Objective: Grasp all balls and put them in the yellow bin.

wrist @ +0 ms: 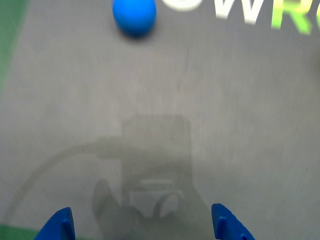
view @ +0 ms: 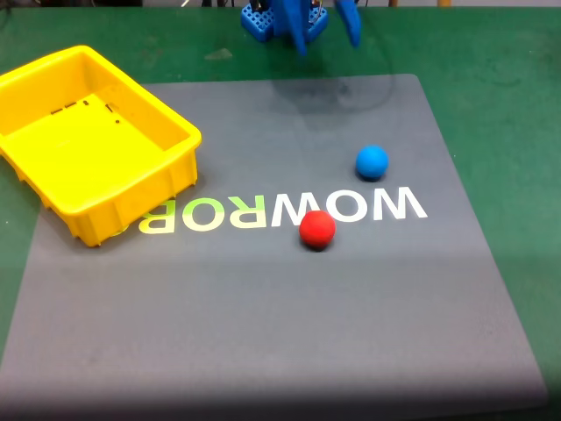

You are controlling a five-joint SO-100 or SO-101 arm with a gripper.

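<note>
With the yellow bin [view: 88, 140] empty, the spread-jawed gripper [wrist: 142, 227] hangs unladen, likely starting its reach toward the blue ball [wrist: 133, 16], the red ball [view: 317, 230] waiting.

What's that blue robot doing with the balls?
A blue robot arm hangs at the far edge of a grey mat, its gripper open and holding nothing. The blue ball and the red ball both sit on the mat, a little apart. The yellow bin at the left of the fixed view has no ball in it. In the wrist view, the blue ball lies ahead of the open fingers.
</note>
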